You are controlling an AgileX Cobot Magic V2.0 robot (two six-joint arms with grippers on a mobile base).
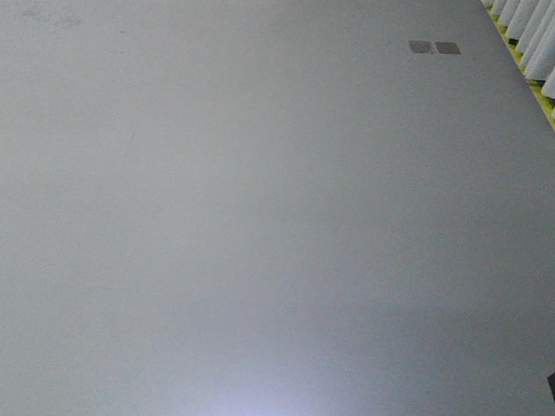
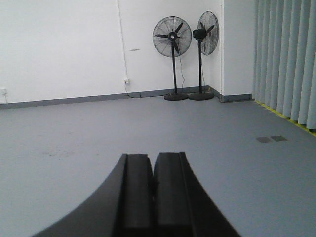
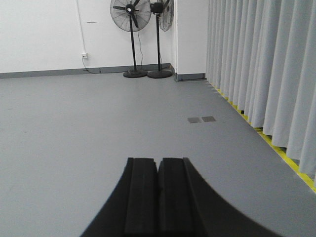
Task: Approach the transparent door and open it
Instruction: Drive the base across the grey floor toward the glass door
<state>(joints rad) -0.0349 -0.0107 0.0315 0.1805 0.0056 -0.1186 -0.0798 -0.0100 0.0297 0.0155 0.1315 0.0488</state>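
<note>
Left wrist-mounted view, your inventory:

- left gripper (image 2: 153, 164), one: black pads pressed together, nothing between them.
- Pedestal fans, two, black, side by side in the far corner: front fan (image 2: 172, 37) and corner fan (image 2: 207, 33), each on a round base.
- floor plates (image 2: 264, 139), two, grey squares set side by side in the floor near the curtain.
- wall socket (image 2: 127, 80), one by the fans, white, at the foot of a thin vertical conduit.

Right wrist-mounted view:

- right gripper (image 3: 158, 170), one: closed pad to pad, holding nothing.
- curtain (image 3: 266, 74), one run of pale pleats down your right side, with a yellow line (image 3: 281, 153) at its foot.

Room: plain grey floor (image 1: 259, 216), white wall (image 2: 59, 44), grey skirting (image 2: 74, 100).

Your transparent door shows in none of the three views.
</note>
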